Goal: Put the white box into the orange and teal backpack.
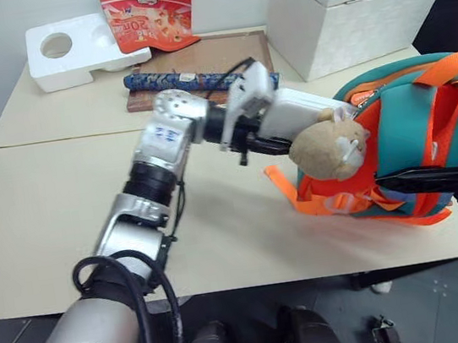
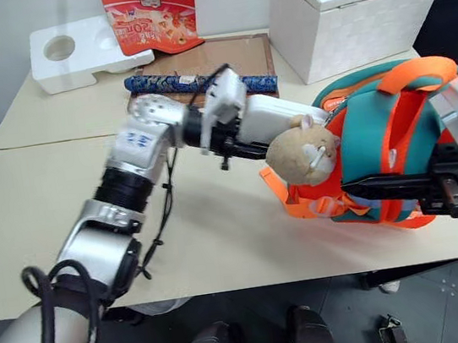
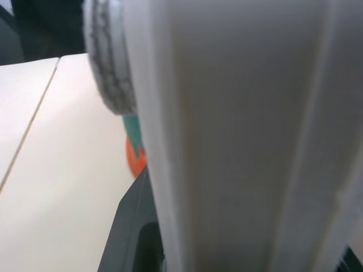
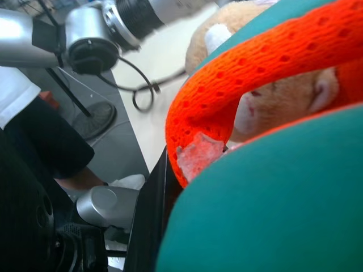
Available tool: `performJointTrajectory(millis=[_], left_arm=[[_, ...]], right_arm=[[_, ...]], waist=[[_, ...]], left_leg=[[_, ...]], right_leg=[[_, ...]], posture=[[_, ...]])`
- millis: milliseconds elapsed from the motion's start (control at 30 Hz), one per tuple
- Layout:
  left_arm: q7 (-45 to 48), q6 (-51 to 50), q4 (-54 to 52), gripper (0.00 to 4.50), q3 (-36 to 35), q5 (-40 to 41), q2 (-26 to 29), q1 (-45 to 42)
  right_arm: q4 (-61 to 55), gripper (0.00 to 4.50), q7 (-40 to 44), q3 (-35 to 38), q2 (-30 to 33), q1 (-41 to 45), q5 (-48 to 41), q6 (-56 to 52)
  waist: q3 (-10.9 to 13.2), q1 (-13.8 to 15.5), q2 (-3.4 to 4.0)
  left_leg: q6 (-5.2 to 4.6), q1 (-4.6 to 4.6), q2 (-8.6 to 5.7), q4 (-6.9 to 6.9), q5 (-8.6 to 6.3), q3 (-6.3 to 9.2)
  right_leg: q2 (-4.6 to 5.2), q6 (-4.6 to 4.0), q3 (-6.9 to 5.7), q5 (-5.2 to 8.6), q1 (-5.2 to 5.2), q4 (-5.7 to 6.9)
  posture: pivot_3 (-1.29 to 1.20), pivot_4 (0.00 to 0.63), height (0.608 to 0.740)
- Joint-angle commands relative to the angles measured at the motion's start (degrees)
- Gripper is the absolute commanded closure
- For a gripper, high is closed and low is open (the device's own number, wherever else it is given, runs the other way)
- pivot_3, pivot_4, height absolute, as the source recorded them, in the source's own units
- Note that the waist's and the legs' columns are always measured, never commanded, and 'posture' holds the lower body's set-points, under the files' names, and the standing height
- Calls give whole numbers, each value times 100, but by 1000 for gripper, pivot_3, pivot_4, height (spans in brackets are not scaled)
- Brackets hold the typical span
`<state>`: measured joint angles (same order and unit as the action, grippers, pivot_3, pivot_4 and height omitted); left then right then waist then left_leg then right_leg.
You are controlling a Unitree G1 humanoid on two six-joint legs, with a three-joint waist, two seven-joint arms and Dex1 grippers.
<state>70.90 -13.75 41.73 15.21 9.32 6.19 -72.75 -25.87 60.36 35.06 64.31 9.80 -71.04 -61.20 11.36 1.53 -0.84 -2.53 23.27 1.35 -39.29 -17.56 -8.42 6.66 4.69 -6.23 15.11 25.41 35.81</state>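
The orange and teal backpack lies on the table at the right, its tan plush toy hanging on the side facing me. My left gripper is shut on the white box and holds it level, its far end reaching the backpack's top just behind the toy. Seen from the left wrist, the white box runs close along a black finger. My right gripper is shut on the backpack's near side; in the right wrist view, an orange strap and teal fabric lie against its finger.
A large textured white cube box stands at the back right. At the back left is a white styrofoam block, with a red snack bag beside it. A brown board and a blue patterned roll lie behind my left arm.
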Motion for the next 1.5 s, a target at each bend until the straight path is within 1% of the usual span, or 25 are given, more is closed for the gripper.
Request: performJointTrajectory(millis=[33,100,133,200,267,367,400,467,533,567,633,733,767,833,900,933,1067,1200,1300,1367,1467,1500], left_arm=[[-403,290,270,3092,26,-185,-550,-445],[-646,319,510,2403,-40,-277,-771,-548],[-703,333,560,2155,-104,-281,-797,-571],[-594,343,388,1564,-282,-155,-639,-505],[-277,-5,-160,984,-510,59,-104,-273],[215,-805,-1144,165,-778,465,712,167],[330,-1022,-1452,50,-835,589,929,303],[528,-1609,-2136,50,-982,889,1458,575],[682,-2276,-2743,50,-1180,1340,1855,731],[691,-2573,-2977,50,-1259,1553,1969,758],[471,-3075,-3344,50,-1422,1908,1990,702],[-62,-3451,-3778,50,-1407,2105,1711,612],[-133,-3416,-3899,50,-1306,2072,1659,637],[-366,-2888,-3927,50,-892,1603,1519,725],[-778,-2285,-3632,50,-551,1049,1342,727],[-896,-2101,-3514,50,-465,909,1272,731],[-1166,-1608,-2913,50,-268,579,996,661],[-1411,-1181,-2416,50,-415,437,824,492],[-1039,-1409,-2524,50,-820,899,1067,404],[-812,-1549,-2605,50,-906,1070,1235,412],[-431,-1547,-2758,50,-968,1176,1589,452],[-502,-1400,-2603,50,-979,1072,1625,366]], right_arm=[[-192,4468,-190,-46,-64,165,-162,181],[-213,4500,-330,-85,-124,187,-215,191],[-222,4500,-408,-97,-149,188,-248,183],[-282,4500,-536,-120,-187,144,-250,182],[-353,4500,-655,-50,-237,57,-325,163],[-445,4500,-840,81,-295,-62,-499,163],[-469,4500,-889,108,-302,-100,-534,176],[-503,4500,-979,142,-322,-172,-575,215],[-508,4500,-1071,113,-346,-192,-605,254],[-510,4500,-1094,101,-351,-203,-613,267],[-535,4500,-1131,68,-373,-224,-625,293],[-567,4500,-1203,6,-404,-208,-679,322],[-575,4500,-1228,-16,-411,-203,-690,336],[-591,4500,-1292,-45,-426,-201,-759,359],[-624,4500,-1322,-38,-435,-220,-834,369],[-644,4500,-1324,-16,-441,-251,-858,371],[-679,4500,-1337,71,-457,-384,-932,395],[-712,4500,-1333,128,-477,-513,-944,447],[-728,4500,-1355,152,-493,-607,-903,519],[-726,4500,-1360,161,-484,-650,-885,559],[-698,4500,-1344,184,-460,-709,-838,606],[-676,4500,-1338,181,-444,-709,-823,623]], waist=[[1,0,-1],[1,-1,-2],[1,-13,-2],[1,-27,-2],[1,-57,-1],[0,-144,0],[-1,-156,2],[-1,-143,3],[-1,-138,2],[-1,-123,2],[-1,-49,1],[-1,19,2],[-1,17,2],[-1,2,2],[-1,-1,2],[-1,0,2],[-1,-16,2],[-1,-9,2],[-1,-11,2],[-1,-28,2],[-1,-23,2],[-1,-20,2]], left_leg=[[0,0,0,0,0,0],[-1,0,2,0,-1,1],[-1,1,2,0,-1,1],[-1,-1,5,1,-1,0],[0,-1,12,1,-1,0],[14,-10,27,6,0,0],[19,-10,30,6,0,3],[23,-11,30,7,3,7],[24,-9,25,6,3,7],[23,-7,24,3,3,7],[17,0,20,-13,1,12],[1,1,18,-46,-10,30],[-3,-2,17,-53,-13,39],[-10,-12,17,-65,-24,48],[-14,-19,15,-66,-29,48],[-13,-19,14,-66,-29,48],[-11,-16,19,-65,-31,46],[-12,-17,21,-66,-33,44],[-18,-14,20,-66,-36,43],[-16,-12,22,-65,-37,42],[-13,-15,25,-65,-39,40],[-13,-14,25,-66,-39,40]], right_leg=[[0,0,-1,0,0,-1],[0,0,-1,0,0,-3],[1,0,-2,0,0,-5],[1,0,-2,0,0,-4],[-1,-1,-3,0,2,-3],[-3,-9,1,5,4,3],[-4,-14,1,8,4,8],[-15,-17,1,9,3,18],[-16,-17,7,9,2,21],[-15,-15,11,8,1,20],[-13,-12,15,7,-2,18],[-10,-5,19,3,-32,5],[-10,-1,16,0,-46,0],[-11,7,12,-4,-75,-14],[-9,10,14,-6,-82,-17],[-9,10,14,-6,-82,-18],[-12,10,10,-6,-77,-19],[-11,9,9,-5,-76,-18],[-8,9,9,-5,-75,-20],[-9,9,9,-5,-73,-21],[-11,9,7,-5,-74,-20],[-12,9,6,-5,-73,-20]], posture=[[0,150,740],[0,150,740],[0,150,740],[0,150,740],[0,150,740],[0,150,740],[0,150,740],[0,150,740],[0,150,740],[0,150,740],[0,150,740],[0,150,740],[0,150,740],[0,150,740],[0,150,740],[0,150,740],[0,150,740],[0,150,740],[0,150,740],[0,150,740],[0,150,740],[0,150,740]])
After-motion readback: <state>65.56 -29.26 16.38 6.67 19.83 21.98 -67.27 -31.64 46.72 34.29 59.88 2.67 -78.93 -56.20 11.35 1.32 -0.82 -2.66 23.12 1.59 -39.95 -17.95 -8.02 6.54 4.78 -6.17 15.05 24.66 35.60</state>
